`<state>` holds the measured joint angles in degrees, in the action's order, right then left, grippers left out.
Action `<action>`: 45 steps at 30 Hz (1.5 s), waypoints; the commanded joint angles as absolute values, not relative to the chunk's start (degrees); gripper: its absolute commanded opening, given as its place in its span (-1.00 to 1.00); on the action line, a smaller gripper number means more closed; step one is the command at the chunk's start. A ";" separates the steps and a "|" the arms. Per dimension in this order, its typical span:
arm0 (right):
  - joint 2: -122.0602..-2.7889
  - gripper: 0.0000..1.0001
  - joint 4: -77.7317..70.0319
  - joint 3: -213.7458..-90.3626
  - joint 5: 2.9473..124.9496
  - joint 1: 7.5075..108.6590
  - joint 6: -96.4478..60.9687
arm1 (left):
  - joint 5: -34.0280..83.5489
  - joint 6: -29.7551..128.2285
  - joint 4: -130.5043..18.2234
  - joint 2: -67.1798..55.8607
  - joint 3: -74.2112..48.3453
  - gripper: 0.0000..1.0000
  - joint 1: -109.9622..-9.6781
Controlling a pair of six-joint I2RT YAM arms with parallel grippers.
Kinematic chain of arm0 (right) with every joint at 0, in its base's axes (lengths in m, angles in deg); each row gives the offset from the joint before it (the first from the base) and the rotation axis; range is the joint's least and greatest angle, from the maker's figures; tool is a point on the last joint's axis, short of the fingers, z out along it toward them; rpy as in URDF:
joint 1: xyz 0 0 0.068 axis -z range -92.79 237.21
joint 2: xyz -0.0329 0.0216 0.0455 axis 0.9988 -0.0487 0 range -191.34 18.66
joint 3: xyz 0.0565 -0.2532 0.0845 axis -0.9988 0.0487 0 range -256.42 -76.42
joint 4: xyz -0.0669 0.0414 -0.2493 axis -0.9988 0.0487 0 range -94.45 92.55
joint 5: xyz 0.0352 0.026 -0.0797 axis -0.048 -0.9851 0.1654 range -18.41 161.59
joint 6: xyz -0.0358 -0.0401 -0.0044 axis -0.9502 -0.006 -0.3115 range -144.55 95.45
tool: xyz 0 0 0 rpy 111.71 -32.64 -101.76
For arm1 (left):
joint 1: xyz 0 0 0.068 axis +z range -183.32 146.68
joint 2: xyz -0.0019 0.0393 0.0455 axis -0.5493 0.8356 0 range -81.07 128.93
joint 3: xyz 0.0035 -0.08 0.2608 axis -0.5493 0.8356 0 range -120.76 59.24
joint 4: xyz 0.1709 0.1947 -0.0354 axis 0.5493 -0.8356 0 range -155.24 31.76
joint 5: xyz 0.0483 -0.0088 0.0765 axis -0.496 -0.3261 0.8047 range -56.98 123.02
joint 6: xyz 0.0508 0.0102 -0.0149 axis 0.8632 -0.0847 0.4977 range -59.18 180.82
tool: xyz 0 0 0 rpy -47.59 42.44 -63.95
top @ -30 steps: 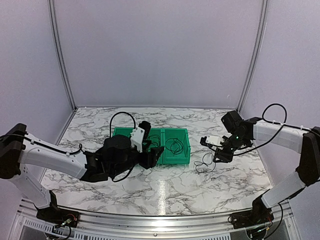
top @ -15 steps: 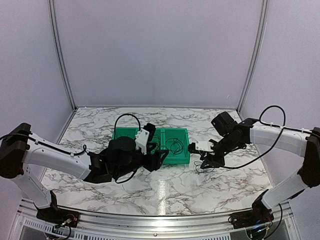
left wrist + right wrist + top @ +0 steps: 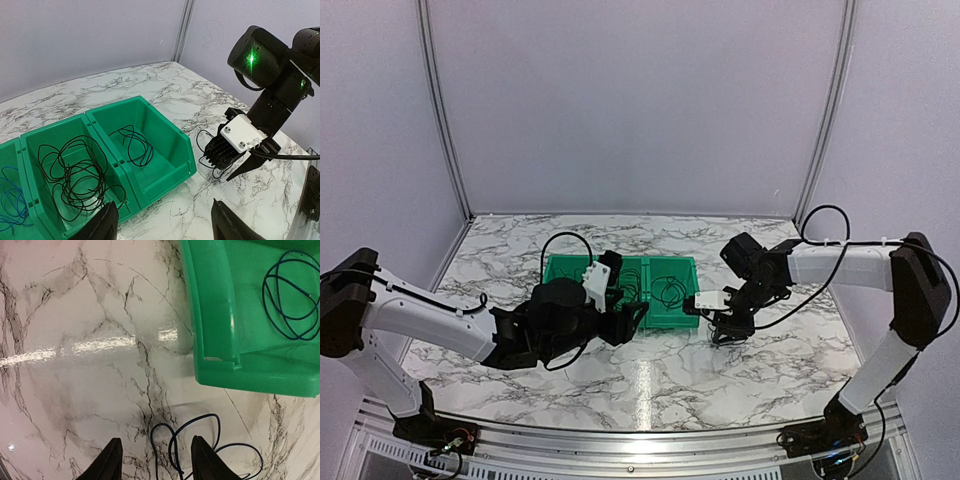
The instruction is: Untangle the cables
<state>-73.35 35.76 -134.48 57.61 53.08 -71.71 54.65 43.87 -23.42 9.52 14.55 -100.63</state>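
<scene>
Hovering beside edge of green bin (image 3: 225, 340), right pincer (image 3: 156, 440) released over cables (image 3: 215, 416) on marble (image 3: 75, 315), left pincer (image 3: 162, 210) released

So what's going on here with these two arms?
Two robot arms are sorting thin cables. Some already lie in the green bins. The right fingers hang open over a loose cable on the marble table beside the bins; the left fingers hover open near the bins, holding nothing.

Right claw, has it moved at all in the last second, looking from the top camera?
Yes. The right claw has shifted left, toward the green bins, and slightly down in the top view.
</scene>
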 commanded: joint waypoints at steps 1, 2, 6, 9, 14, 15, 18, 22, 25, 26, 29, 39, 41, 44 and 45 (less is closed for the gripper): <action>-74.83 -0.11 33.10 -137.07 59.64 52.58 -69.66 | 56.03 43.69 -23.35 7.84 15.40 0.32 -100.72; -75.27 -0.15 32.97 -137.33 59.90 52.58 -69.23 | 56.09 43.82 -23.33 7.85 15.46 0.32 -100.72; -77.19 -0.49 33.31 -138.88 59.95 52.59 -67.92 | 56.28 43.80 -23.30 7.73 15.65 0.33 -100.71; -77.82 -0.63 33.22 -139.47 59.61 52.60 -67.38 | 56.45 43.73 -23.35 7.44 15.87 0.33 -100.73; -77.80 -0.93 34.66 -140.68 59.60 52.64 -66.67 | 56.49 43.68 -23.35 6.90 16.25 0.33 -100.73; -76.86 -0.96 35.07 -140.79 59.37 52.61 -66.39 | 56.42 43.64 -23.35 6.82 16.25 0.33 -100.73; -73.31 -1.00 37.87 -141.90 57.27 52.64 -65.59 | 56.21 44.09 -23.30 6.90 16.11 0.33 -100.73; -66.27 -1.00 42.27 -143.89 53.74 52.63 -64.44 | 54.71 44.31 -23.26 8.46 14.47 0.30 -100.78; -61.52 -1.00 45.12 -145.50 50.27 52.72 -63.74 | 52.61 45.36 -22.74 10.15 12.46 0.29 -101.39; -60.15 -1.00 45.81 -146.15 49.18 52.68 -63.35 | 51.92 46.07 -22.22 10.77 11.81 0.29 -101.76; -57.20 -1.00 47.43 -148.36 45.65 52.68 -62.35 | 49.70 48.69 -19.78 12.64 9.22 0.31 -102.83; -56.66 -1.00 47.83 -154.51 35.06 52.65 -60.01 | 46.90 47.28 -11.14 20.14 1.51 0.37 -103.81; -56.54 -1.00 48.05 -156.26 33.37 52.60 -59.95 | 48.07 46.95 -8.92 22.20 -0.01 0.40 -103.81; -56.15 -1.00 47.78 -158.36 31.12 52.63 -59.44 | 48.64 46.81 -7.97 25.93 -3.16 0.42 -103.81; -56.05 -1.00 47.91 -159.18 30.41 52.66 -59.47 | 48.98 46.49 -7.74 27.30 -4.31 0.43 -103.81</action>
